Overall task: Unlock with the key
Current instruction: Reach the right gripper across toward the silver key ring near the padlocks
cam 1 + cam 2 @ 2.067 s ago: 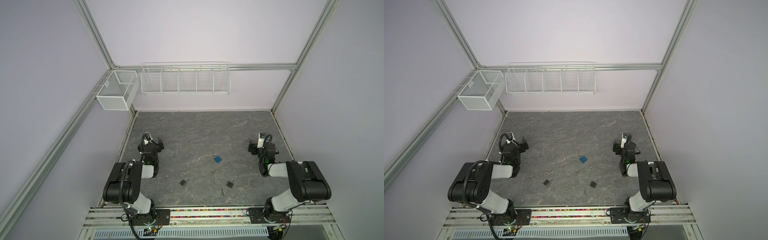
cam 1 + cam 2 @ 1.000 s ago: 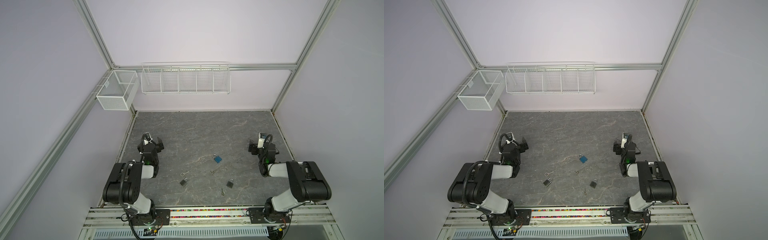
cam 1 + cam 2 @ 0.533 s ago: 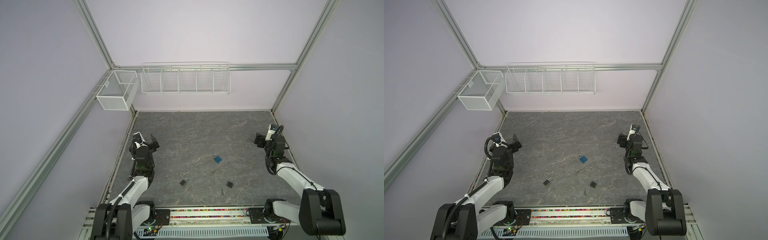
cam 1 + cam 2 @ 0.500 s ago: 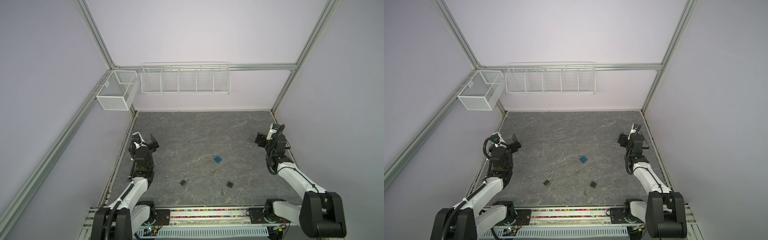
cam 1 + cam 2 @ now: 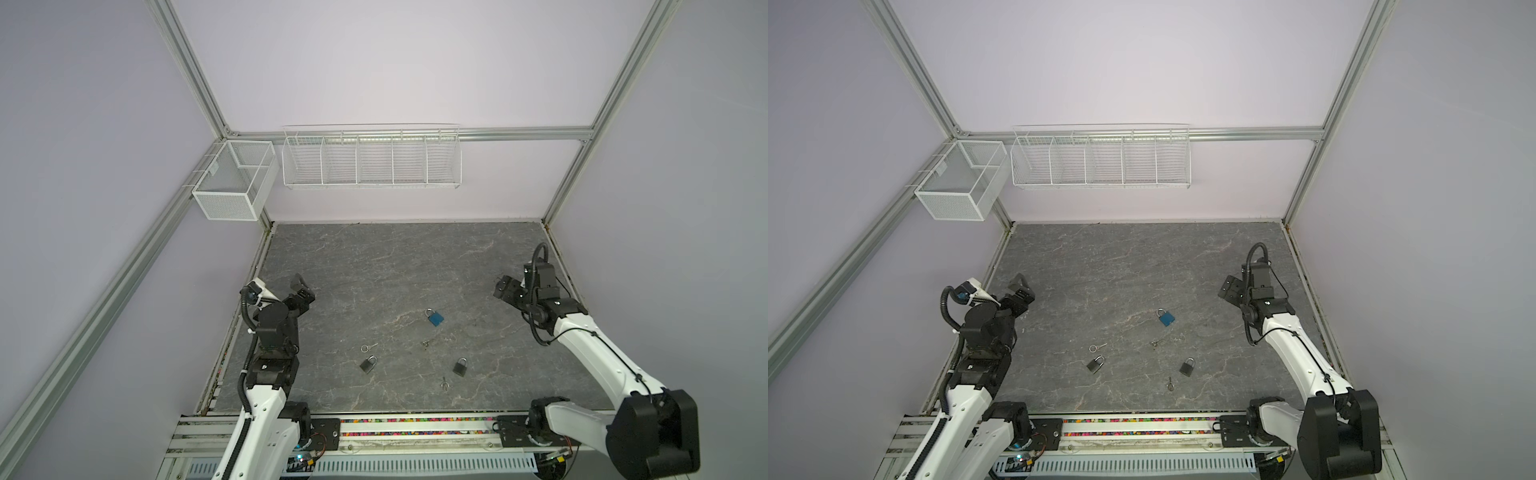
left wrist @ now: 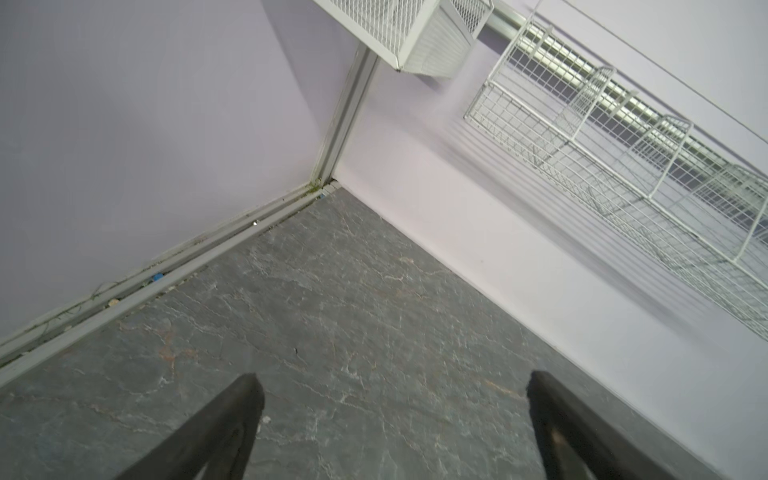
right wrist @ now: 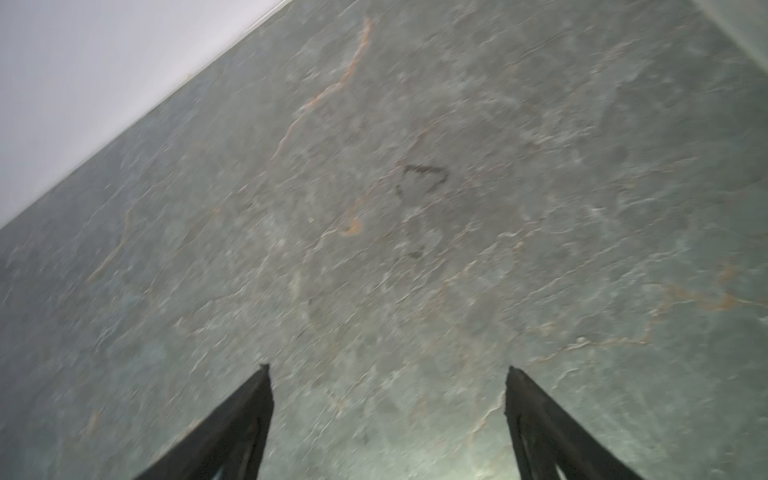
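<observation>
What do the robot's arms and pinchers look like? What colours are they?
Both arms are white tubes with chunky black joints. The left arm and right arm each carry a ribbed black cable looping near the wrist. The left gripper and right gripper are black, each with two slim pointed fingers.

I see a blue padlock, with the left padlock and the right padlock both dark grey. My table is grey, stone-patterned, veined white and rust. The walls are pale lilac; the wire rack and mesh basket are white.
</observation>
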Robot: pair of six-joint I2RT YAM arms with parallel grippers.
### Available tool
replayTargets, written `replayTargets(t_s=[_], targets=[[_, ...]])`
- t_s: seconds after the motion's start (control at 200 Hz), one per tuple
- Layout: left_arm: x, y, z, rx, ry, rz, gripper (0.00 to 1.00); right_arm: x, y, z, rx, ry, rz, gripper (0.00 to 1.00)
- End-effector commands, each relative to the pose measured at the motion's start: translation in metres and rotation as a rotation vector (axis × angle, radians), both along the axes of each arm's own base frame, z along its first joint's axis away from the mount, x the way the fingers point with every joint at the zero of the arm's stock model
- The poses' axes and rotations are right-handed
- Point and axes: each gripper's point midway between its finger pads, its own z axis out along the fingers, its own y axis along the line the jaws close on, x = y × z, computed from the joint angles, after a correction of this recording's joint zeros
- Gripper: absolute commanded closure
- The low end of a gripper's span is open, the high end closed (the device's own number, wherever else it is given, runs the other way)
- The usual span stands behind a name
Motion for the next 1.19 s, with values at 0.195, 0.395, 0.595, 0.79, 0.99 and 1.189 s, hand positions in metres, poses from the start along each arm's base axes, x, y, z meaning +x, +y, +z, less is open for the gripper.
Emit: replayTargets(t_s=[0.195,0.395,0.595,0.79,0.99,1.189], targets=[[-0.036,-0.045,-0.036,-0.185,0.291,-0.229,0.01,-0.045,0.118,0.0,0.001,0.158,0.247,0.12],[-0.057,-0.059,-0.048,-0.237,0.436,-0.294,0.01,-0.081,0.201,-0.007,-0.032,0.207,0.401,0.1],[-0.07,-0.072,-0.061,-0.289,0.536,-0.354,0.0,-0.114,0.277,-0.019,-0.032,0.251,0.523,0.05],[-0.082,-0.062,-0.063,-0.278,0.569,-0.295,0.0,-0.128,0.327,-0.034,-0.037,0.28,0.576,0.04],[-0.091,-0.053,-0.065,-0.28,0.585,-0.237,0.0,-0.133,0.362,-0.048,-0.072,0.285,0.615,0.14],[-0.096,-0.047,-0.062,-0.298,0.576,-0.191,0.0,-0.138,0.384,-0.068,-0.102,0.307,0.647,0.25]])
